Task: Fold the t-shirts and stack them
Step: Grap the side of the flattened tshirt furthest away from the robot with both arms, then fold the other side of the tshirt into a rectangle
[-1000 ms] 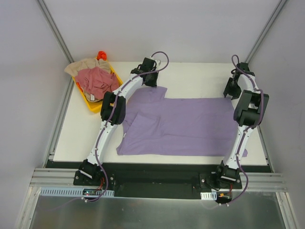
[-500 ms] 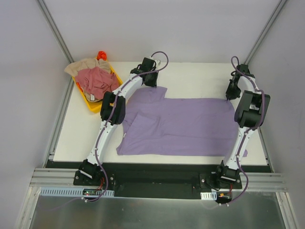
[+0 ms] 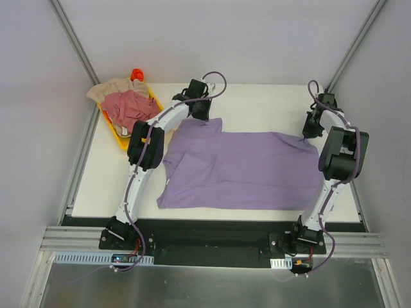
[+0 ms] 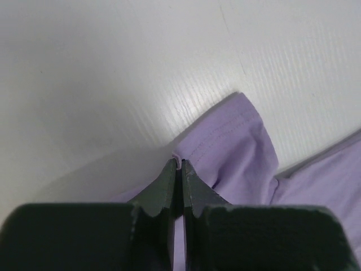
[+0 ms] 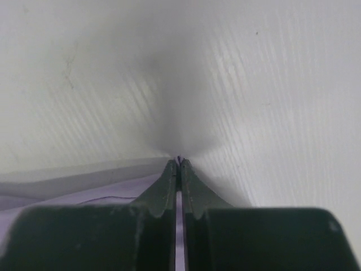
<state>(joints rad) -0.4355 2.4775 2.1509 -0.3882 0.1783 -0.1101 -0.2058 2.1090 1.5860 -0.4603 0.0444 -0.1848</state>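
Purple shirt (image 3: 244, 170) lies spread mostly flat in the middle of the table (image 3: 257, 99), long side running left to right. One sleeve is folded in on the near left.

Pink shirt (image 3: 130, 106) and beige shirt (image 3: 109, 88) are bunched in a heap on the yellow tray (image 3: 128, 142) at the far left corner, untouched and not folded.

Left claw (image 3: 200, 115) is at the shirt's far left corner. In the wrist view its jaws are pressed together with a sliver of purple hem pinched at the tips (image 4: 179, 164).

Right claw (image 3: 310, 133) is at the far right corner, jaws also together (image 5: 179, 162). Purple cloth runs under them, and from above that corner is drawn to a point toward the claw, so it likely has a grip.

Both far corners are held, probably to tension the cloth or carry the far edge over for a fold. Folding looks barely begun.

Left arm stretches forward past the tray, elbow near the shirt's left side, wrist tipped down. Right arm rises along the right edge, elbow high, wrist bent down.
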